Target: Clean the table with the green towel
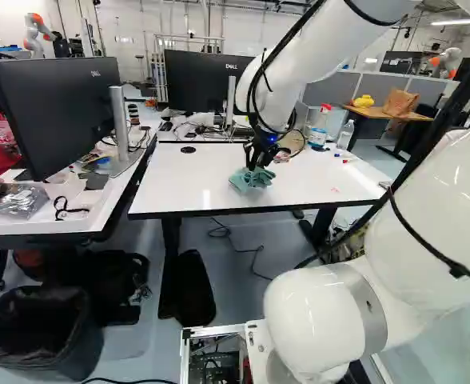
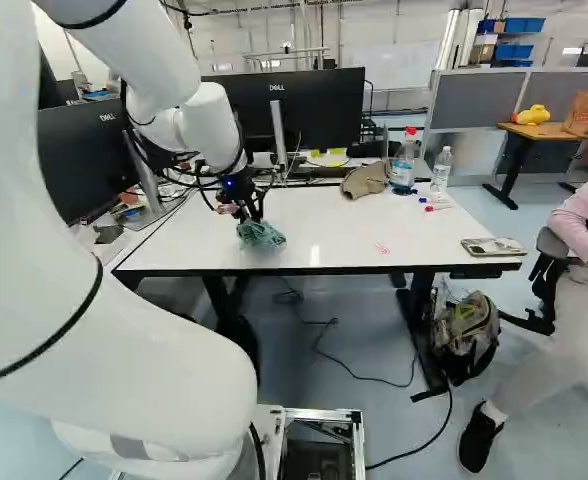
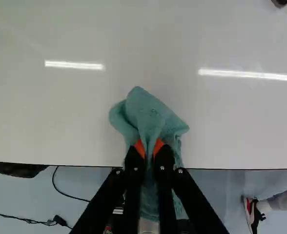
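Observation:
In the left base view my gripper (image 1: 259, 155) is over the front part of the white table (image 1: 195, 180), with the green towel (image 1: 252, 179) bunched under it. The wrist view has the gripper (image 3: 149, 149) shut on the towel (image 3: 146, 113), a fold pinched between the orange pads. Part of the cloth spreads ahead of the fingers over the tabletop, and part hangs behind them. A small red pen mark (image 2: 381, 247) is on the table, right of the towel in the right base view.
A cap (image 2: 364, 180), a big bottle (image 2: 403, 168), a smaller bottle (image 2: 441, 169) and pens stand or lie at the table's far right. A phone (image 2: 493, 246) lies at its right end. Monitors (image 2: 304, 115) stand behind; a person sits at the right.

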Robot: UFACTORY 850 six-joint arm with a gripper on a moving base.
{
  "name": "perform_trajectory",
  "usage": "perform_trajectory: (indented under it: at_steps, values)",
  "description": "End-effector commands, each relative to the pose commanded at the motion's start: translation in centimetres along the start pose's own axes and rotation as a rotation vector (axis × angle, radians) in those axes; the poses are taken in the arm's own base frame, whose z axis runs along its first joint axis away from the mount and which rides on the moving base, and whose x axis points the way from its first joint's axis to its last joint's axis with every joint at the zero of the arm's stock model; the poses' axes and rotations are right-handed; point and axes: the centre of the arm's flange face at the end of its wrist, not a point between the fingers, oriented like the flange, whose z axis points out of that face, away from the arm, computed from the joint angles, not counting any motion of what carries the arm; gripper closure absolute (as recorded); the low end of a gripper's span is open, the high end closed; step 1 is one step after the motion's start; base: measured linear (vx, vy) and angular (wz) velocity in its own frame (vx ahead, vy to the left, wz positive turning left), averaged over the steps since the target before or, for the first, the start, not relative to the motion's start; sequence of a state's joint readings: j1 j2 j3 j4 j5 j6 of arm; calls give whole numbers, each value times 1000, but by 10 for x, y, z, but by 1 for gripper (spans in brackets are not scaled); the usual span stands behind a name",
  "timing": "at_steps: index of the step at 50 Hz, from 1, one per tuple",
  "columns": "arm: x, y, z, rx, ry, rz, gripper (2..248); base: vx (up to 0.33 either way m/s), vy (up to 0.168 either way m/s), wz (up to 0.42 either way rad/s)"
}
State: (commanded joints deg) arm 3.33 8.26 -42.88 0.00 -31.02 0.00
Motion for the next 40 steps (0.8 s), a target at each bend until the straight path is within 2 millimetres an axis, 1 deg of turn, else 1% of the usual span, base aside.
perform_trajectory:
  at_steps: [32, 40]
  values:
    - [6, 0, 47, 0, -104, 0, 212, 0, 0, 0]
    - [6, 0, 47, 0, -104, 0, 212, 0, 0, 0]
